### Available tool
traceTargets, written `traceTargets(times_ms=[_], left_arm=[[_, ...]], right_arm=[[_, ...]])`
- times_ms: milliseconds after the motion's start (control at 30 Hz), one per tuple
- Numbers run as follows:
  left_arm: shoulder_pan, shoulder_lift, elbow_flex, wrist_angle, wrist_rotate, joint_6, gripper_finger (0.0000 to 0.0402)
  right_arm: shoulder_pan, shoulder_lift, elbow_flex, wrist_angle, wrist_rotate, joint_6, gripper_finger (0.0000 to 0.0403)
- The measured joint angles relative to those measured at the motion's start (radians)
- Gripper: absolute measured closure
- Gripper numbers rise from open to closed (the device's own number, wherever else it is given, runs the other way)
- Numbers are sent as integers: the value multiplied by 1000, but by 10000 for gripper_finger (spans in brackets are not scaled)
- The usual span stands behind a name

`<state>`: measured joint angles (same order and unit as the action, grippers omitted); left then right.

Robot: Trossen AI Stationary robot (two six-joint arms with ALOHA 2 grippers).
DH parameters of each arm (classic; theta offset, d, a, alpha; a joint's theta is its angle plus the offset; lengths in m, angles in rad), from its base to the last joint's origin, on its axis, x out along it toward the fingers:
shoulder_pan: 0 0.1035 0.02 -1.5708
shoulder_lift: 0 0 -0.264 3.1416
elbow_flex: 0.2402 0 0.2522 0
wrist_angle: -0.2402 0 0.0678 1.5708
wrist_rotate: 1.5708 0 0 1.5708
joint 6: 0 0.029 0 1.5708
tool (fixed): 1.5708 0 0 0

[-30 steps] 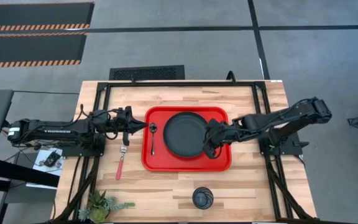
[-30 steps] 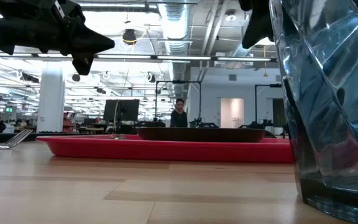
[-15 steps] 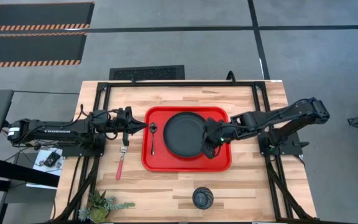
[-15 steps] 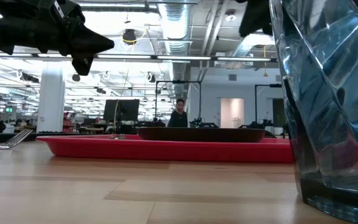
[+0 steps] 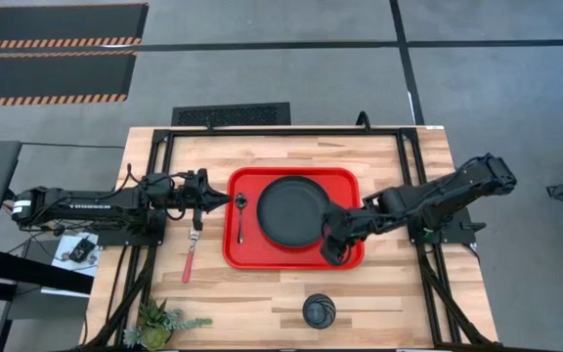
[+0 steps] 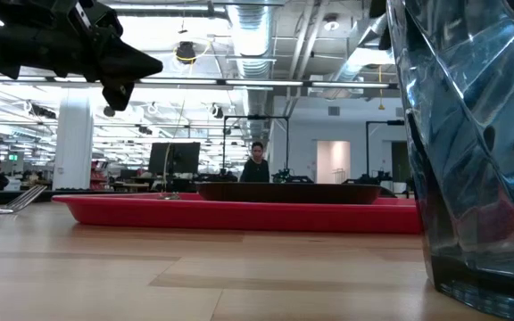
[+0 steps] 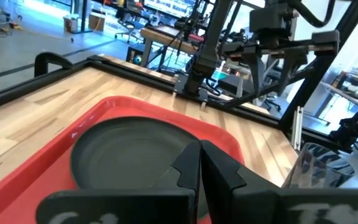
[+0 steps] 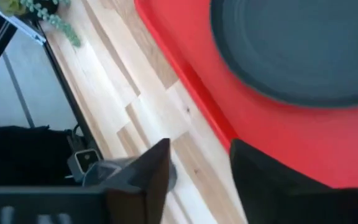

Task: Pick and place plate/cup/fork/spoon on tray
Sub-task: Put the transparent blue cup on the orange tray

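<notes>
The black plate (image 5: 291, 210) lies flat in the red tray (image 5: 348, 256), and the dark spoon (image 5: 240, 213) lies on the tray floor to its left. On the wood left of the tray lies the red-handled fork (image 5: 190, 259). The dark cup (image 5: 319, 311) stands near the table's front edge and fills the right of the low view (image 6: 471, 152). My right gripper (image 5: 332, 250) hangs open over the tray's near right corner, clear of the plate (image 8: 297, 50). My left gripper (image 5: 219, 200) is shut and level just left of the tray, holding nothing (image 7: 199, 163).
A small green plant (image 5: 159, 321) sits at the table's near left corner. Bare wood lies in front of the tray (image 5: 262, 288) and on both sides of the cup. Black frame rails (image 5: 159, 147) run along the table's edges.
My right gripper has drawn off the plate's right rim toward the table's near edge, to above the tray's near right corner, turning a little, and its fingers have spread. The plate has stayed flat in the tray.
</notes>
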<state>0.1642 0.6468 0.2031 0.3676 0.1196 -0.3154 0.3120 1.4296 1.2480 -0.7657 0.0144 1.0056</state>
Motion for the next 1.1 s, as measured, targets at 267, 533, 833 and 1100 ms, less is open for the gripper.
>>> traceTargets(times_ms=[267, 533, 833, 1100], left_arm=[[0, 0, 1, -20, 4, -8, 401], [0, -7, 2, -41, 11, -12, 401], [0, -32, 2, -72, 7, -12, 401], [0, -32, 2, -84, 15, -22, 401]], right_arm=[[63, 35, -2, -26, -111, 78, 166], [138, 160, 11, 118, -185, 90, 172], [204, 363, 114, 116, -192, 63, 168], [206, 441, 155, 116, -200, 84, 216]])
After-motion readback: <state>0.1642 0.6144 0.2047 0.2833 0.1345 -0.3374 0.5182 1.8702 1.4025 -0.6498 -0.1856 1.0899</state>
